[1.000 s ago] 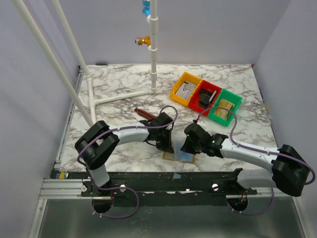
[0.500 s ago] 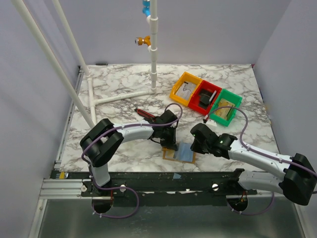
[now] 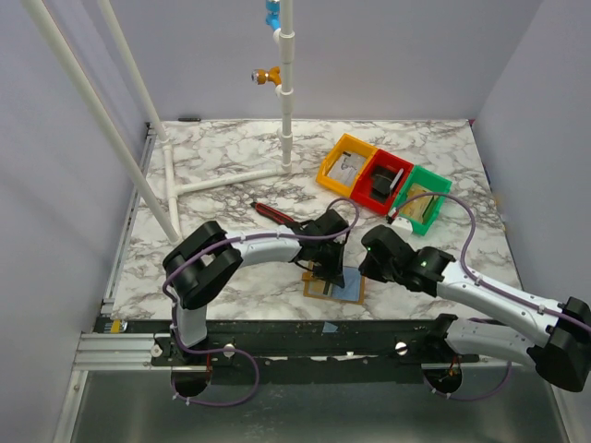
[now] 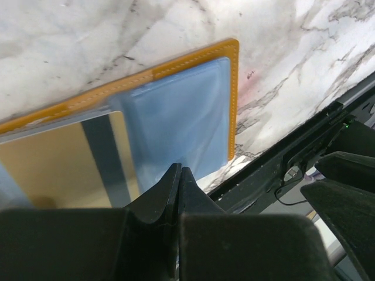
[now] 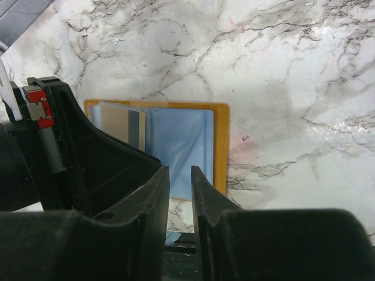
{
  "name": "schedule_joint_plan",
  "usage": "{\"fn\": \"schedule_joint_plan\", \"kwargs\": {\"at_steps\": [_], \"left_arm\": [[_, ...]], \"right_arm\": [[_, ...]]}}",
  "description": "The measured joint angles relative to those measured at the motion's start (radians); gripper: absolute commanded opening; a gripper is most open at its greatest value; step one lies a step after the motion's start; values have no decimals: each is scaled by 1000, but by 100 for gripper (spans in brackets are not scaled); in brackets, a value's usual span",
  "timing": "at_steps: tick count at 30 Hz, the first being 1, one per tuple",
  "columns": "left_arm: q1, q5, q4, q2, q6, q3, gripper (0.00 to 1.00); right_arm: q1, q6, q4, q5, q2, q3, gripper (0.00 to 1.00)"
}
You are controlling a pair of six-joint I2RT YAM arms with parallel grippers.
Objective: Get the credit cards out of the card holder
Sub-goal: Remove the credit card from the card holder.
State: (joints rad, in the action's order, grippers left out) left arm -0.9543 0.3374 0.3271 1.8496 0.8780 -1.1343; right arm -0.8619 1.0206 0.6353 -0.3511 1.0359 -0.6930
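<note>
The card holder (image 3: pixel 336 286) lies open and flat near the table's front edge, mustard-brown rim up, with blue lining (image 4: pixel 176 117). One credit card (image 4: pixel 58 167), shiny tan with a dark stripe, sits in its left half; the same card (image 5: pixel 126 122) shows in the right wrist view. My left gripper (image 3: pixel 325 273) is shut, its tips (image 4: pixel 179 170) down over the blue lining with nothing between them. The right gripper (image 3: pixel 367 269) hovers at the holder's right side. Its jaws (image 5: pixel 180 171) stand slightly apart with nothing between them.
Orange (image 3: pixel 345 166), red (image 3: pixel 383 181) and green (image 3: pixel 420 201) bins stand in a row at the back right. A red-and-black utility knife (image 3: pixel 271 211) lies behind the left arm. A white pipe frame (image 3: pixel 287 101) rises at the back. The black front rail (image 3: pixel 323 325) runs just below the holder.
My left gripper has slid right onto the card holder, which now lies flat. The right gripper has backed off to the right and its jaws have parted a little.
</note>
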Motion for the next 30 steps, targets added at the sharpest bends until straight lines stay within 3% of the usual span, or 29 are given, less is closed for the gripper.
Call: {"fn": "schedule_joint_plan", "kwargs": {"at_steps": [15, 30], "left_arm": [[-53, 43, -5, -9, -3, 3, 0], [-63, 29, 26, -229, -7, 65, 0]], "right_arm": [[35, -1, -20, 17, 23, 0, 29], [66, -27, -199, 144, 150, 9, 27]]}}
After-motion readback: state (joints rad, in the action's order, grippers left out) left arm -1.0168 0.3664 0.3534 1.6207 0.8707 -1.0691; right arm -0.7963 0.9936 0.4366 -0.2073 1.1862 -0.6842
